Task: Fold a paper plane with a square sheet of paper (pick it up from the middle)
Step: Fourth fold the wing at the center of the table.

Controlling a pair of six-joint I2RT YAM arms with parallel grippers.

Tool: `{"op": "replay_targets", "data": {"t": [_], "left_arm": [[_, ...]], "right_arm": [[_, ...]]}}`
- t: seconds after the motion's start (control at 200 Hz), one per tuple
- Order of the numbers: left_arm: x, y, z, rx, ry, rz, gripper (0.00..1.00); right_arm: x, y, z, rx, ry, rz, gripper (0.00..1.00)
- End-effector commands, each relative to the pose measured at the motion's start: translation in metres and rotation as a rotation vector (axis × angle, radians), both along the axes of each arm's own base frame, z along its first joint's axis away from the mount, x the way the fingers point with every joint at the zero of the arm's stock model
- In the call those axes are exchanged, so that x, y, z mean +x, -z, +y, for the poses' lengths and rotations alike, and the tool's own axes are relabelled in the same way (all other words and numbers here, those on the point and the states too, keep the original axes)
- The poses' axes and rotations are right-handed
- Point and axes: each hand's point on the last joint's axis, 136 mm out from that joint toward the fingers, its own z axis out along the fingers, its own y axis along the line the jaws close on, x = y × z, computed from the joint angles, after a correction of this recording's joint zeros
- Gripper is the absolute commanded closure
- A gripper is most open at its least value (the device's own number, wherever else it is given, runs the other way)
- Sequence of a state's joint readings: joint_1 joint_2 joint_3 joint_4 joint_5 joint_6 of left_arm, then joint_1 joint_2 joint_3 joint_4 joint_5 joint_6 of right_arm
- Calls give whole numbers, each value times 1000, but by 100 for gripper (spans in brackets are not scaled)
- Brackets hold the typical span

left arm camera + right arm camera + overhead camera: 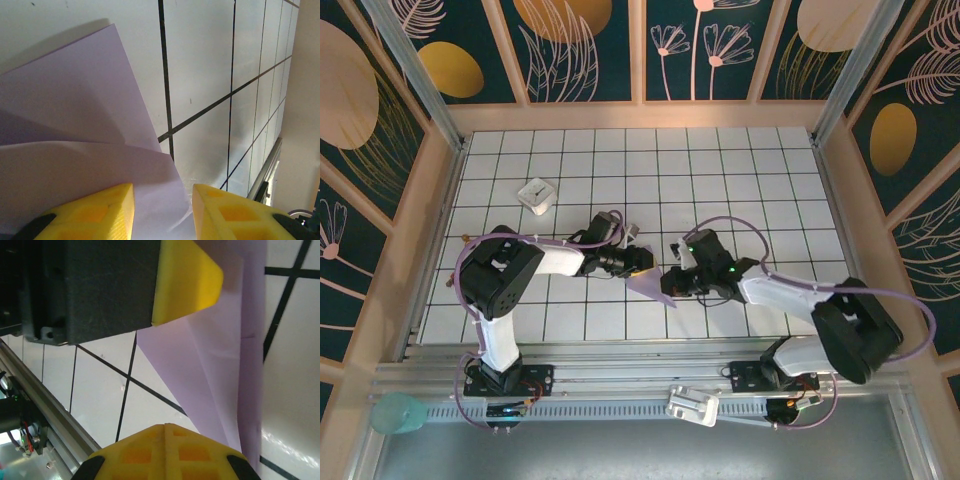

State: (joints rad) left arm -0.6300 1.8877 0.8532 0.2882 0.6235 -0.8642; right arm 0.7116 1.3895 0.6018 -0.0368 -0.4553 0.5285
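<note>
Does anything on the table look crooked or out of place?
The small white block sits skewed against the tile lines, beyond and left of the paper. The lavender paper is creased, as folding would leave it.

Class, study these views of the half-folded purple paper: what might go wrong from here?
1. The left hand stands open astride loose layers of the paper, so the fold may spring open.
2. The right hand, shut, sits right beside the paper, and a push might crumple or slide it.
3. Both hands crowd together over the sheet, so they might collide.
</note>
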Motion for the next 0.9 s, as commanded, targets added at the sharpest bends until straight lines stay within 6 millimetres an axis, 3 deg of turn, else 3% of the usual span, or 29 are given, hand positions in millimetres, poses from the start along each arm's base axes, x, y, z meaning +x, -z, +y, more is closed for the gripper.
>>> {"op": "replay_targets", "data": {"t": [0.0,0.175,0.37,0.896], "left_arm": [[-4,51,32,173,-64,51,63],[-4,51,32,174,-60,52,63],[-4,52,31,175,-57,52,63],[-6,55,34,188,-51,47,63]], "right_arm": [[5,1,15,17,-47,-22,96],[8,28,8,-45,-48,11,97],[-7,56,-14,-110,-34,80,97],[-46,75,-40,-73,22,242,97]]}}
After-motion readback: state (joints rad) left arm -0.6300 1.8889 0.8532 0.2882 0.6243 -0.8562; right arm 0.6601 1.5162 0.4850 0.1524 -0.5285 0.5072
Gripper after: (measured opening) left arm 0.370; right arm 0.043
